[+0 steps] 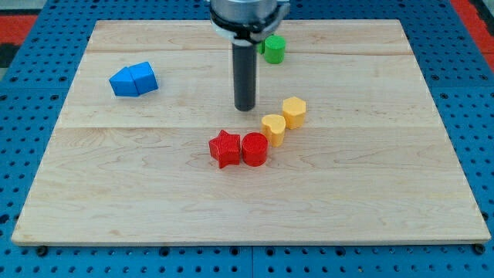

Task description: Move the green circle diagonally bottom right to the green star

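Risk starts at our end effector: the dark rod's lower end, my tip (245, 107), has no jaws to part or close, so it grips nothing; it rests on the pale wooden bench (370, 208) a little toward the top edge from the centre, touching no block.

Nearest to the tip, toward the right edge, stand two yellow plastic blocks, a yellow hexagon-like block (294, 112) and a yellow heart-like block (273, 129), side by side and close to touching. Below the tip, toward the bottom edge, a red star block (225, 148) and a red round block (255, 149) sit pressed together.

Near the top edge, just right of the rod and partly hidden behind the arm's housing, sits a green plastic block (272, 49). Its shape is round, so we can tell that it is the circle, not the star, and we see only one green block. That is our first hazard: pushing toward a target we cannot see.

A second hazard, in our judgement: any bottom-right push from there runs toward the yellow pair, and a glancing contact could scatter them.

Far off toward the left edge lie two blue angular blocks (133, 79), out of harm's way.
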